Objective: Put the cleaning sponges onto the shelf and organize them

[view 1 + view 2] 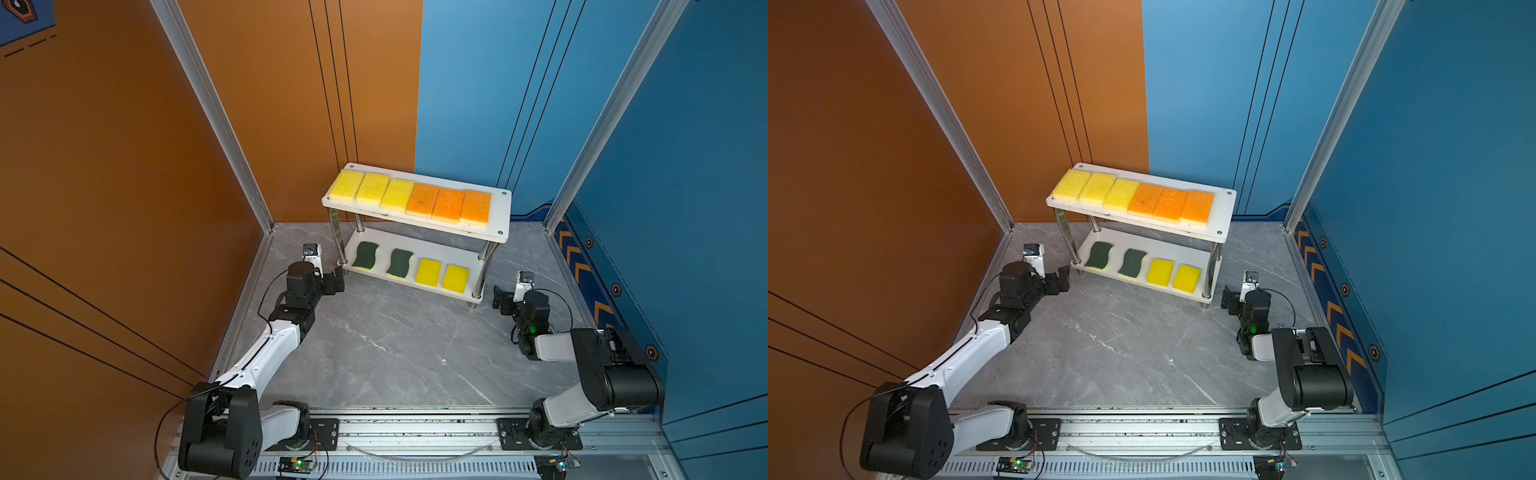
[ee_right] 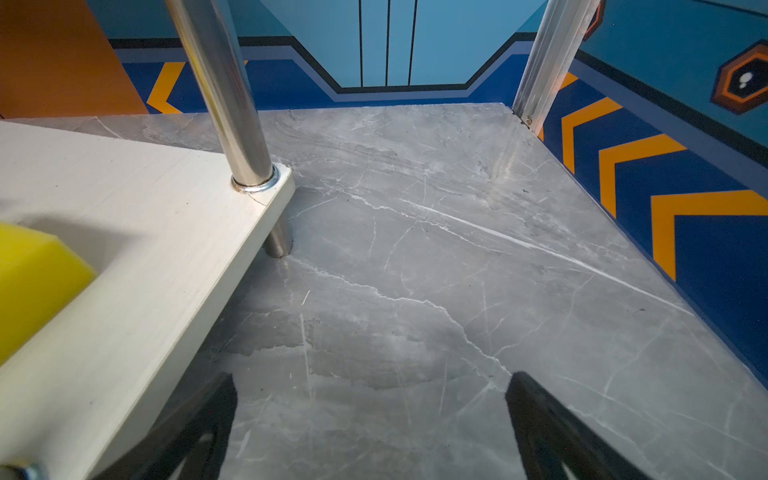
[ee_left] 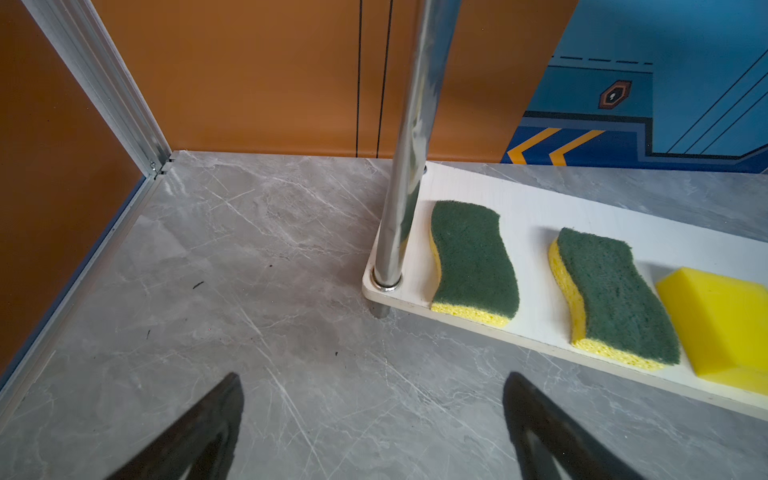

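The white two-tier shelf [image 1: 500, 216] [image 1: 1223, 218] stands at the back of the table. Its top board carries a row of three yellow sponges [image 1: 372, 189] and three orange sponges [image 1: 449, 203]. On the lower board [image 3: 536, 208] [image 2: 145, 249] lie two green scouring pads [image 1: 365, 255] [image 3: 473, 257] and two yellow sponges [image 1: 429, 272] [image 2: 33, 270]. My left gripper [image 1: 336, 278] [image 3: 373, 377] hovers open and empty by the shelf's left front leg [image 3: 405, 166]. Off the shelf's right end, my right gripper [image 1: 500, 299] [image 2: 372, 375] is open and empty too.
Grey marble tabletop [image 1: 395, 353] spreads in front of the shelf. Orange wall [image 1: 124, 166] and blue wall [image 1: 685, 166] with aluminium posts [image 1: 216, 116] close in the sides and back. A metal rail [image 1: 415, 428] holding both arm bases runs along the front edge.
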Available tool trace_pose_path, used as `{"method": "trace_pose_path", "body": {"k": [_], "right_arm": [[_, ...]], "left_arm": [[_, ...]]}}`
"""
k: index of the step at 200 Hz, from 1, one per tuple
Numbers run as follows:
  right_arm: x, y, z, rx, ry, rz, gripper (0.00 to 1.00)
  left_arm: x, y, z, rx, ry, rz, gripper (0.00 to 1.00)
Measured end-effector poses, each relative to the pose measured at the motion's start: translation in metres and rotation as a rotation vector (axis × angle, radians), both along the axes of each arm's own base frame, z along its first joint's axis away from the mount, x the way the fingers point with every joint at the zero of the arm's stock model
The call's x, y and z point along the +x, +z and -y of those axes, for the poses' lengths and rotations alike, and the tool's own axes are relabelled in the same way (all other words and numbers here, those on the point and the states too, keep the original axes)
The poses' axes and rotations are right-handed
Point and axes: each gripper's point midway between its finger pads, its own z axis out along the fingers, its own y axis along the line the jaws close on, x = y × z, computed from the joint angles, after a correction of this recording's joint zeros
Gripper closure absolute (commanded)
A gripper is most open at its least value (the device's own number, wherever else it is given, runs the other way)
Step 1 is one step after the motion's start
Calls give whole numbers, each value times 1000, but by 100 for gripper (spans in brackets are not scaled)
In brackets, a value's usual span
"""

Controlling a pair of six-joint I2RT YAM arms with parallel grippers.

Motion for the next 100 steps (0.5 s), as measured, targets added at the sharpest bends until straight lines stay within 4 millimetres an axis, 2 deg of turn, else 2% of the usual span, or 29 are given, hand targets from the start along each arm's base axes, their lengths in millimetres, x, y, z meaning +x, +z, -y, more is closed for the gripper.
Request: {"method": "trace_pose_path", "body": {"k": [64, 100], "right_arm": [[0, 0, 0, 7, -3, 1, 0], [0, 0, 1, 8, -5, 1, 0]], "left_arm": [[23, -18, -5, 51, -8, 31, 2], [24, -30, -9, 62, -2, 50, 2]]}}
